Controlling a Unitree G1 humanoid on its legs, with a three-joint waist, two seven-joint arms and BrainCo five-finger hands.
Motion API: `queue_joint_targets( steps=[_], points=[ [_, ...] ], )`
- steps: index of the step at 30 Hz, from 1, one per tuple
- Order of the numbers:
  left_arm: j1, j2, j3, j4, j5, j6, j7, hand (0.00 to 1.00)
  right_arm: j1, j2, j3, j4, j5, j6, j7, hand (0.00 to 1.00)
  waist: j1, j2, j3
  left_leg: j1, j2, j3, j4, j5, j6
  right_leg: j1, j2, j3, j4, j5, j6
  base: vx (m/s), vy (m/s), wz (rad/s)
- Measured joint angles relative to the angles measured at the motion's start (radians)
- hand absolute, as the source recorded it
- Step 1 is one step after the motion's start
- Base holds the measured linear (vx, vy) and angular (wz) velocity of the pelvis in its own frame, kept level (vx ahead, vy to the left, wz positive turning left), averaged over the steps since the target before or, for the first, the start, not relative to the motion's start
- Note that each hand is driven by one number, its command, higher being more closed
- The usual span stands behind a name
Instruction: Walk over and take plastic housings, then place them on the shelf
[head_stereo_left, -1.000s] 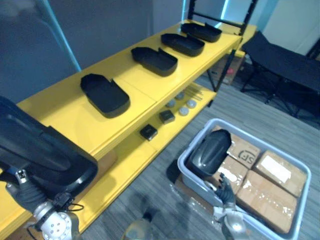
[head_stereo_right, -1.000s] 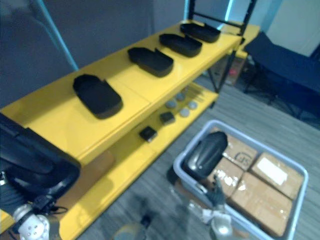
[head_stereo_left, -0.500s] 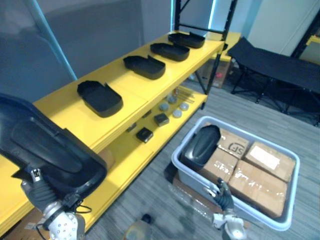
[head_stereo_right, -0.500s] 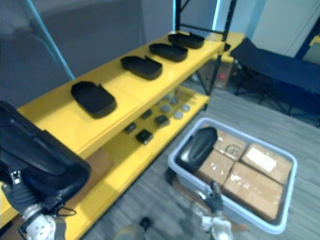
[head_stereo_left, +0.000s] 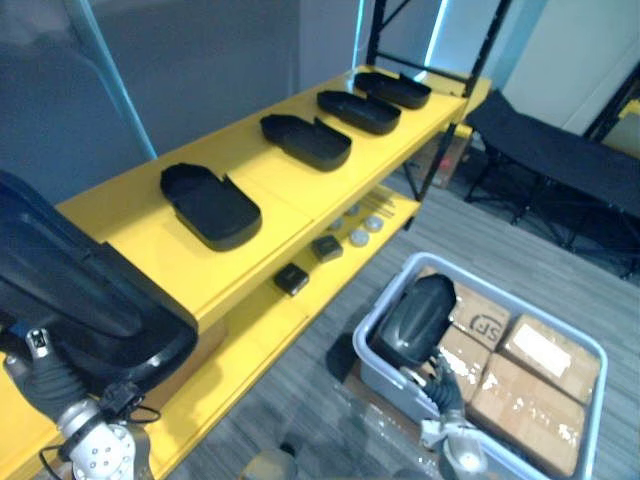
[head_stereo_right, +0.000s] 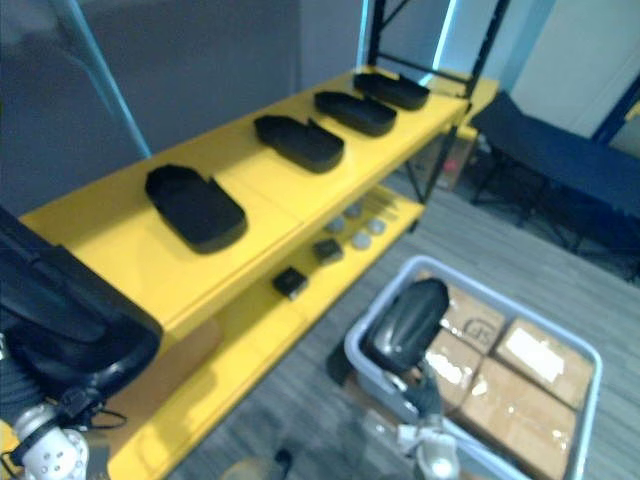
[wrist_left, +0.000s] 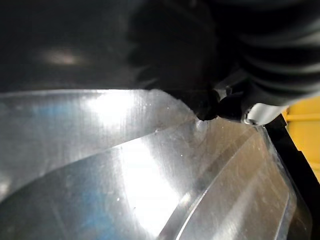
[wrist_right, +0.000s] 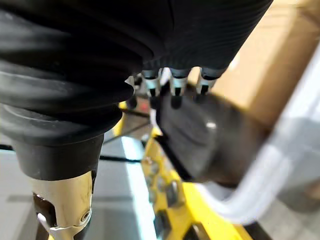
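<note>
A large black plastic housing (head_stereo_left: 85, 300) rides at the lower left, over my left hand (head_stereo_left: 48, 388); its glossy surface (wrist_left: 125, 175) shows close up in the left wrist view, and it hides that hand's fingers. Another black housing (head_stereo_left: 412, 318) leans in the near corner of a grey bin (head_stereo_left: 600, 358). My right hand (head_stereo_left: 441, 383) reaches up to it from below, open, with straight fingertips (wrist_right: 172, 95) at the housing's edge (wrist_right: 200, 140). Several more black housings (head_stereo_left: 210, 205) lie in a row along the top of the yellow shelf (head_stereo_left: 150, 250).
Cardboard boxes (head_stereo_left: 540, 350) fill the rest of the bin. The shelf's lower board (head_stereo_left: 250, 340) carries small dark blocks (head_stereo_left: 292, 279) and round parts (head_stereo_left: 358, 236). A black folding cot (head_stereo_left: 560, 150) stands at the back right, beyond a dark rack post (head_stereo_left: 440, 140).
The whole picture has shifted, so the camera has moved. My left hand still carries its housing and my right hand stays at the housing in the bin.
</note>
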Motion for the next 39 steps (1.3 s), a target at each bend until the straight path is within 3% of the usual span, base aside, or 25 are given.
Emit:
queue_joint_targets(
  steps=[2,3,4,5,6,8,10,13,16,18,24,30,31,35,37,39],
  points=[
    [-0.015,-0.003,-0.007,0.001,0.0,0.002,0.001,1.0,0.0,-0.014,-0.026,-0.024,-0.001,-0.022,-0.018,0.0,-0.008,-0.003,-0.001,0.002,-0.002,0.001,0.003,-0.011,-0.018,0.034,0.044,0.039,-0.237,0.028,0.043,0.17,-0.067,0.33],
    [-0.02,-0.004,-0.009,0.0,0.001,0.002,0.001,1.0,-0.001,-0.017,-0.035,-0.026,-0.001,-0.023,-0.022,0.0,-0.012,-0.006,-0.003,0.002,-0.006,0.004,0.003,-0.015,-0.024,0.051,0.047,0.046,-0.273,0.045,0.059,0.14,-0.131,0.48],
    [-0.031,-0.003,-0.009,-0.002,0.003,0.002,0.001,1.0,-0.002,-0.024,-0.047,-0.03,-0.001,-0.029,-0.03,0.0,-0.016,-0.018,-0.011,0.002,-0.02,0.011,-0.003,-0.024,-0.039,0.082,0.045,0.046,-0.335,0.099,0.068,0.12,-0.221,0.33],
    [-0.033,-0.003,-0.008,-0.016,0.008,0.002,0.002,1.0,-0.006,-0.032,-0.049,-0.03,-0.001,-0.035,-0.038,0.0,-0.015,-0.045,-0.026,0.001,-0.036,0.028,-0.017,-0.036,-0.055,0.11,0.037,0.034,-0.402,0.093,0.08,0.11,-0.255,0.11],
    [-0.032,-0.01,-0.008,-0.022,0.011,0.002,0.002,1.0,-0.009,-0.039,-0.05,-0.028,-0.001,-0.035,-0.039,0.0,-0.007,-0.049,-0.03,0.0,-0.034,0.036,-0.015,-0.043,-0.065,0.13,0.04,0.034,-0.453,0.084,0.101,0.08,-0.259,-0.1],
    [-0.025,-0.058,-0.047,-0.045,0.023,0.019,-0.003,1.0,-0.04,-0.083,-0.076,-0.039,-0.004,-0.043,-0.042,0.0,-0.02,0.031,-0.026,-0.016,0.033,0.104,-0.002,-0.054,-0.08,0.184,0.108,-0.001,-0.572,0.141,0.076,0.06,-0.186,-0.01],
    [-0.025,-0.062,-0.05,-0.068,0.043,0.022,-0.012,1.0,-0.038,-0.094,-0.087,-0.042,-0.004,-0.043,-0.04,0.0,-0.02,0.055,-0.035,-0.003,0.061,0.15,-0.021,-0.049,-0.089,0.194,0.134,0.004,-0.594,0.145,0.069,0.09,-0.146,-0.14],
    [-0.037,-0.062,-0.05,-0.088,0.043,0.022,-0.016,1.0,-0.015,-0.094,-0.103,-0.085,-0.001,-0.043,-0.032,0.0,-0.033,0.064,-0.043,0.018,0.073,0.202,-0.03,-0.047,-0.091,0.209,0.144,0.018,-0.609,0.145,0.067,0.08,-0.066,-0.19],
    [-0.044,-0.058,-0.049,-0.088,0.043,0.022,-0.015,1.0,0.018,-0.077,-0.103,-0.134,0.004,-0.056,0.01,0.0,-0.059,0.049,-0.05,0.022,0.07,0.232,-0.04,-0.047,-0.091,0.212,0.139,0.024,-0.628,0.152,0.063,0.04,0.022,-0.1],
    [-0.057,-0.051,-0.049,-0.085,0.043,0.022,-0.007,1.0,0.047,-0.039,-0.092,-0.182,0.002,-0.069,0.033,0.0,-0.068,0.025,-0.054,0.023,0.069,0.243,-0.053,-0.046,-0.09,0.212,0.14,0.029,-0.653,0.168,0.066,0.0,0.026,-0.1],
    [-0.066,-0.05,-0.055,-0.083,0.096,0.022,0.056,1.0,0.03,-0.028,0.054,-0.518,-0.057,-0.127,-0.029,0.0,-0.072,0.025,-0.059,0.042,0.066,0.252,-0.055,-0.046,-0.089,0.243,0.139,0.032,-0.675,0.176,0.067,-0.01,0.006,-0.02],
    [-0.074,-0.016,-0.031,-0.076,0.131,0.033,0.124,1.0,-0.22,-0.097,0.176,-0.527,0.009,-0.121,-0.045,0.0,-0.03,0.025,-0.066,0.038,0.056,0.196,-0.074,-0.017,-0.094,0.281,0.134,-0.038,-0.695,0.184,0.064,-0.03,-0.016,0.33],
    [-0.062,-0.01,-0.01,-0.075,0.129,0.038,0.12,1.0,-0.264,-0.096,0.185,-0.477,0.029,-0.109,-0.045,0.0,-0.005,0.025,-0.081,0.036,0.054,0.175,-0.089,-0.004,-0.097,0.285,0.132,-0.063,-0.699,0.184,0.064,0.0,-0.026,0.5],
    [-0.012,-0.021,0.036,-0.073,0.12,0.039,0.095,1.0,-0.297,-0.091,0.216,-0.426,0.073,-0.095,-0.038,0.0,0.044,0.03,-0.086,0.026,0.037,0.111,-0.099,0.018,-0.1,0.331,0.121,-0.149,-0.705,0.176,0.065,0.0,-0.014,0.64],
    [0.006,-0.031,0.046,-0.063,0.117,0.039,0.07,1.0,-0.299,-0.085,0.228,-0.426,0.071,-0.095,-0.04,0.0,0.044,0.029,-0.09,0.014,0.029,0.106,-0.116,0.035,-0.099,0.349,0.109,-0.205,-0.705,0.168,0.072,0.01,0.002,0.91],
    [0.015,-0.051,0.044,-0.043,0.112,0.037,0.028,1.0,-0.298,-0.076,0.23,-0.421,0.06,-0.089,-0.051,0.0,0.037,0.03,-0.092,-0.019,0.054,0.194,-0.127,0.067,-0.093,0.382,0.096,-0.298,-0.699,0.153,0.09,0.0,0.028,1.23]
  ],
)
